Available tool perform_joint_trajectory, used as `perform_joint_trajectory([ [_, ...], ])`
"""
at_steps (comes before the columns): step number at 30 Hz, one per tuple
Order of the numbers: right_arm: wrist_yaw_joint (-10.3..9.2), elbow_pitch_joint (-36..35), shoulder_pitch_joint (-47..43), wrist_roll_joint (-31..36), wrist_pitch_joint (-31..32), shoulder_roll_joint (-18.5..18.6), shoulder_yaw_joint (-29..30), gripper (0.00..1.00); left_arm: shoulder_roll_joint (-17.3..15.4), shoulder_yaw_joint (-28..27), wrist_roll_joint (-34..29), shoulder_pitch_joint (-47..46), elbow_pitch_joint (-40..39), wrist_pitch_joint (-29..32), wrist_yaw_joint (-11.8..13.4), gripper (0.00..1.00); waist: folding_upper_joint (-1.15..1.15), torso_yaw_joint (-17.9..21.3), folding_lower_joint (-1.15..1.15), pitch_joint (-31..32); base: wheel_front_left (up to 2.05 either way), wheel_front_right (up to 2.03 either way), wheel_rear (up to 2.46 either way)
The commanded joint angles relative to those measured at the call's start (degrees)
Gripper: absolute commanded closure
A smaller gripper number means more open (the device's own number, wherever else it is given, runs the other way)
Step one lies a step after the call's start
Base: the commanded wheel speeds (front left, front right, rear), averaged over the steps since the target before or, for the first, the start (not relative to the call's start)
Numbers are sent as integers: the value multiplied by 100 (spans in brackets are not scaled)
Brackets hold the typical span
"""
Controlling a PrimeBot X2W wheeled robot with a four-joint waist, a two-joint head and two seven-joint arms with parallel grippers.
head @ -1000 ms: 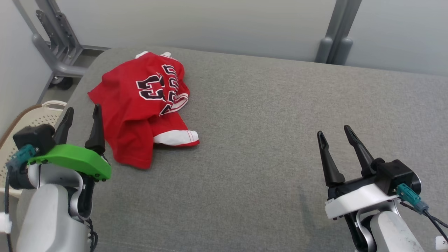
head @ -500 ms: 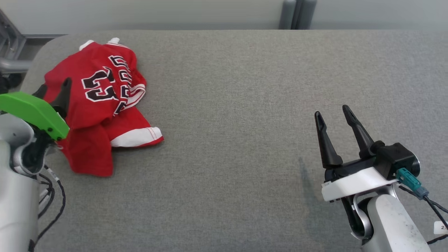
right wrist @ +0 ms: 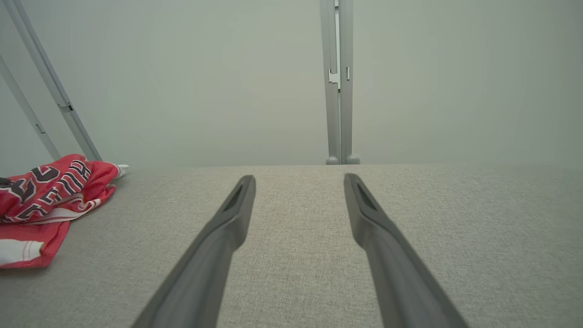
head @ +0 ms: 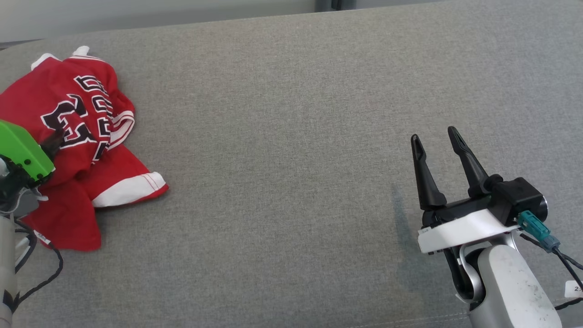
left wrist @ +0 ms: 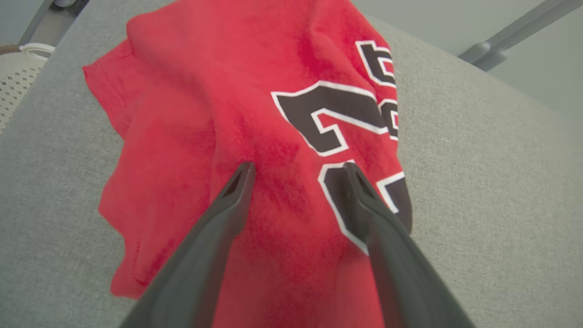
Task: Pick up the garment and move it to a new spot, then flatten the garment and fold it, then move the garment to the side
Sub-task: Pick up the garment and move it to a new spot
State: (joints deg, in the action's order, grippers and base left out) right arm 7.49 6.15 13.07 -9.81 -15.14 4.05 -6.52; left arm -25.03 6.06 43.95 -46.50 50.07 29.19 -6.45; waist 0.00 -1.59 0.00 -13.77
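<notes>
The garment [head: 77, 136], a crumpled red jersey with black, white-edged numbers and white trim, lies directly under and ahead of the left pincer [left wrist: 296, 171]. That pincer's two dark fingers stand spread apart over the cloth; whether the tips touch it cannot be told. Grey fabric worktop [head: 291, 136] surrounds the heap. Off to the left pincer's left, past the worktop's edge, sits a white perforated basket [left wrist: 18, 73]; its inside cannot be made out. The right pincer [head: 435, 134] gapes wide over bare worktop, gripping nothing, with the garment well apart to its left.
</notes>
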Motion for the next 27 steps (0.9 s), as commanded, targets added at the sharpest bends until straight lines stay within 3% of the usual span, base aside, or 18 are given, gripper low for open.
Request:
perform_joint_trajectory([
  [1, 0, -1, 25, -3, -11, -14, 6, 0, -45, -13, 58, -72, 30, 26, 37, 0, 0, 67, 0, -38, 0, 0, 0],
  [8, 0, 10, 109, 5, -11, -30, -16, 0, -161, 177, -39, -298, 652, 733, 274, 0, 0, 189, 0, -102, 0, 0, 0],
  [9, 0, 1, 107, 7, -11, -33, -8, 0, -176, 183, -40, -312, 673, 742, 269, 15, 0, 199, 0, -110, 0, 0, 0],
  [10, 0, -7, 98, 12, -11, -37, 1, 0, -182, 184, -30, -318, 695, 739, 258, 43, 0, 207, 0, -115, 0, 0, 0],
  [13, 0, -23, 49, 37, -11, -43, 21, 0, -183, 211, -8, -347, 720, 722, 193, 98, 0, 218, 0, -116, 0, 0, 0],
  [27, 0, 66, 54, 52, -11, -51, -1, 0, -113, 310, 94, -429, 743, 456, -17, 100, 0, 159, 0, 21, 0, 0, 0],
])
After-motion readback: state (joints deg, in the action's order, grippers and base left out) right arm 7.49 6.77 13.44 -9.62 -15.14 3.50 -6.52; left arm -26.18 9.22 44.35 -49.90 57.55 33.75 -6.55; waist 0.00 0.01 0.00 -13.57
